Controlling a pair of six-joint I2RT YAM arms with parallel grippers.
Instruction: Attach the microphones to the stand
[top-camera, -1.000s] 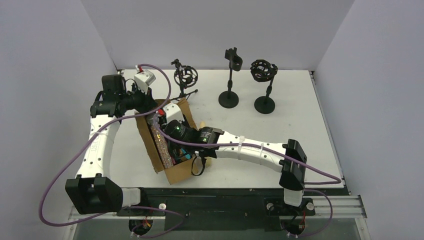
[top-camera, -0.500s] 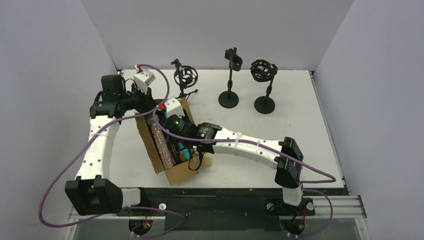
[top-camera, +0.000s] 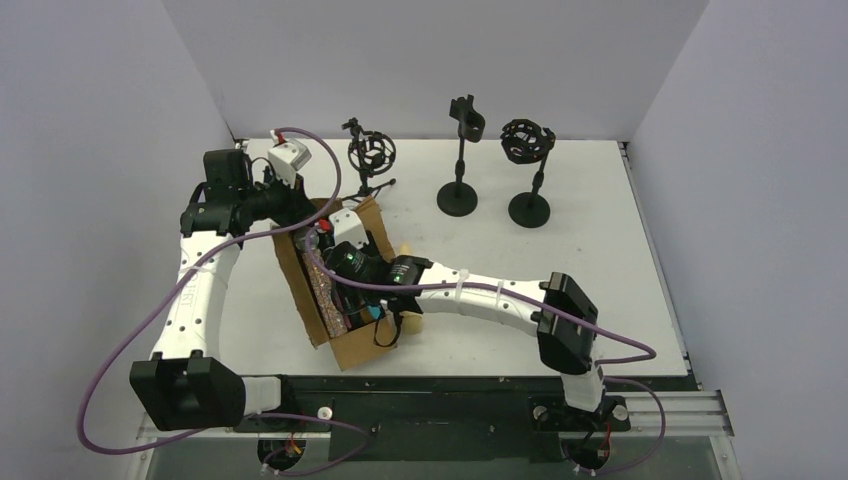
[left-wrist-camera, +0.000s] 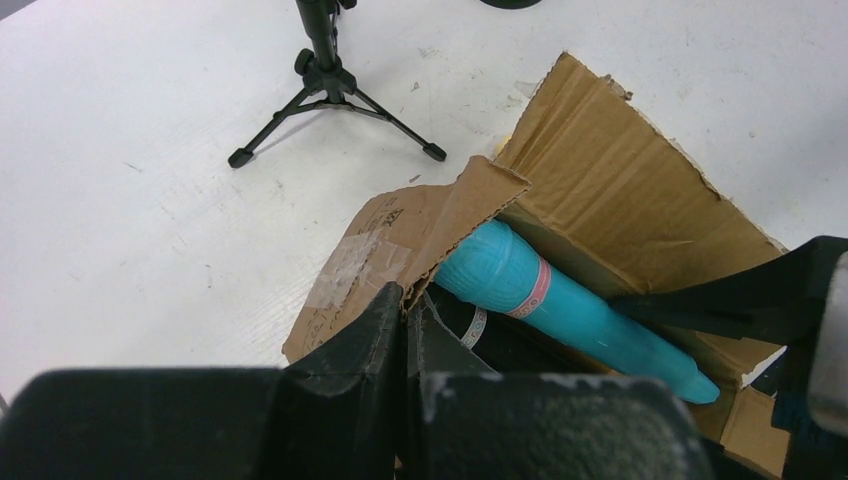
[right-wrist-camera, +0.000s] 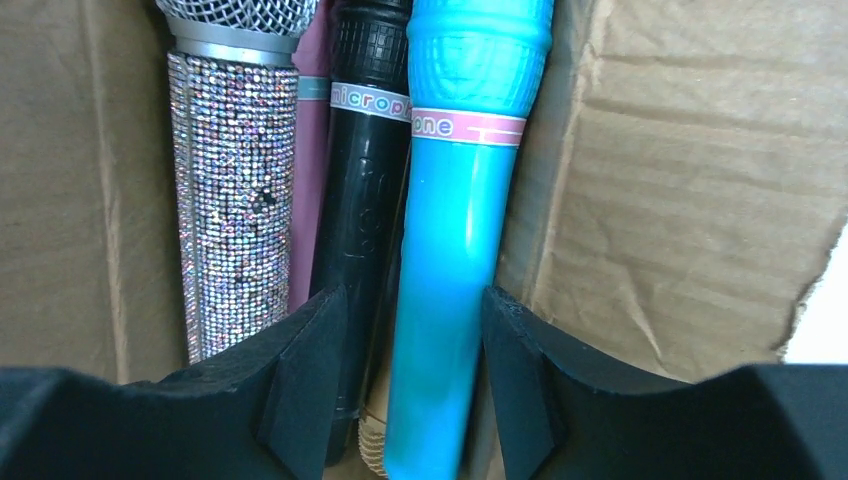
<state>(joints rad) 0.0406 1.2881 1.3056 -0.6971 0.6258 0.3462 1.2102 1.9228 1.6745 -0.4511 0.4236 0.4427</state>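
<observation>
While the left gripper (left-wrist-camera: 405, 335) is clenched on a corner flap of the cardboard box (left-wrist-camera: 620, 190), the right gripper (right-wrist-camera: 412, 370) is down inside that box with its fingers spread, grasping nothing. Between these fingers lie the black microphone (right-wrist-camera: 360, 220) and the teal microphone (right-wrist-camera: 450, 250), side by side. The glittery microphone (right-wrist-camera: 225, 200) and the pink microphone (right-wrist-camera: 305, 200) lie just beside them. On the table (top-camera: 600, 220) behind the box are the tripod stand (top-camera: 371, 158), the clip stand (top-camera: 460, 150) and the cage stand (top-camera: 528, 165).

Pink mic (right-wrist-camera: 306, 180) mostly hidden
</observation>
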